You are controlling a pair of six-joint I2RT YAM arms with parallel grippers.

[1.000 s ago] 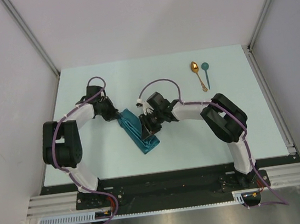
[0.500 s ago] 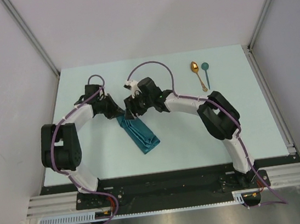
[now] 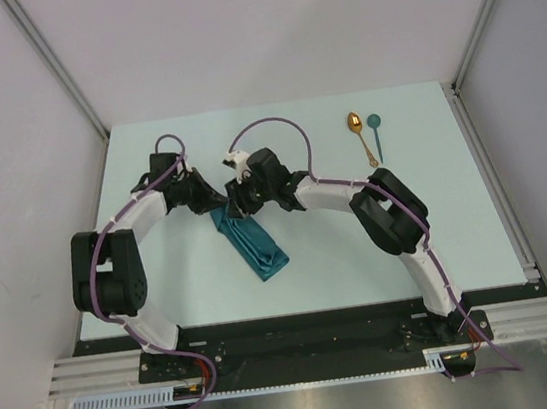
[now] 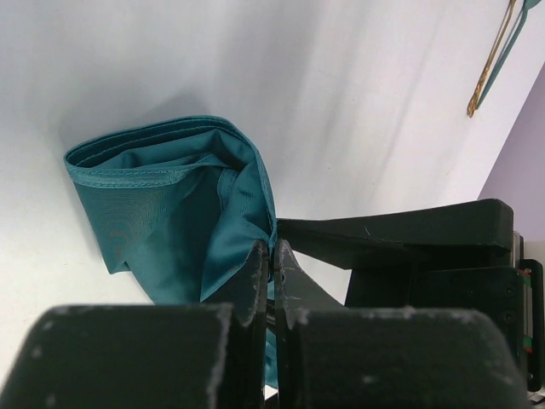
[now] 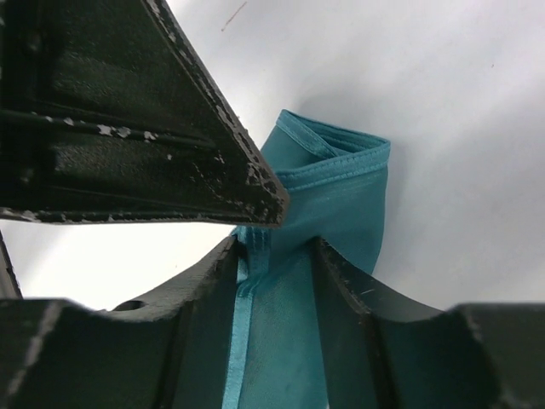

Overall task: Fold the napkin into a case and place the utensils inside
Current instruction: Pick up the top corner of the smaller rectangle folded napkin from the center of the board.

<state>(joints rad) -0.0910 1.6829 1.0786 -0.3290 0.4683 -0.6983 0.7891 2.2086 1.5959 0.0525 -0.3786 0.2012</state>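
The teal napkin (image 3: 259, 247) lies as a narrow folded strip slanting across the table's middle, its layered open end showing in the left wrist view (image 4: 162, 204). My left gripper (image 3: 215, 202) (image 4: 272, 249) is shut on a fold at the strip's far end. Right beside it, my right gripper (image 3: 237, 207) (image 5: 274, 247) stands open, its fingers (image 5: 341, 273) astride the same end with cloth (image 5: 341, 187) filling the gap between them. The utensils lie apart at the back right: a gold spoon (image 3: 355, 125) and a teal spoon (image 3: 374, 125).
The pale table (image 3: 165, 299) is walled by grey panels at left, back and right. Both arms arch inward from the near edge and almost touch above the napkin's far end. The spoons' handles (image 4: 490, 77) show at the top right of the left wrist view.
My right gripper left the strip's middle, moved up to its far end beside the left gripper and opened wider. The left gripper stayed shut on the cloth and shifted slightly back.
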